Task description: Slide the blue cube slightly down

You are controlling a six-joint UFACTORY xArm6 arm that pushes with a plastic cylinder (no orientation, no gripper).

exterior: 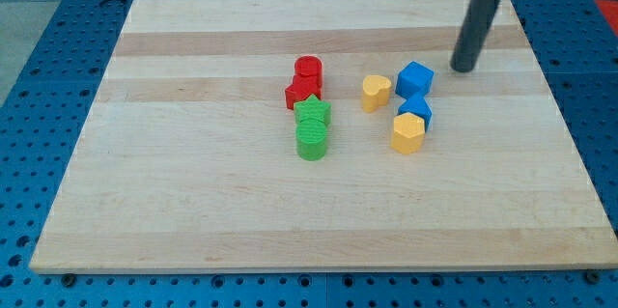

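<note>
my tip [463, 68] rests on the wooden desk [193, 202] near the view's top right, just up and to the right of the blue cube [414, 79], with a small gap between them; there are no fingers here, only the dark rod, whose upper end is cut off by the view's top edge. the blue cube sits right of the desk's middle. just below it is a second blue block [416, 108], its shape hard to make out because the yellow block [408, 133] in front hides its lower part. another yellow block [376, 92] stands to the left of the blue cube, apart from it. further left, a red cylinder [308, 69] touches a red block [300, 92] whose shape is partly hidden by the green star [313, 111], and a green cylinder [312, 140] sits against the star's lower side. the blue pegboard [58, 57] around the desk is cut off at every edge.
</note>
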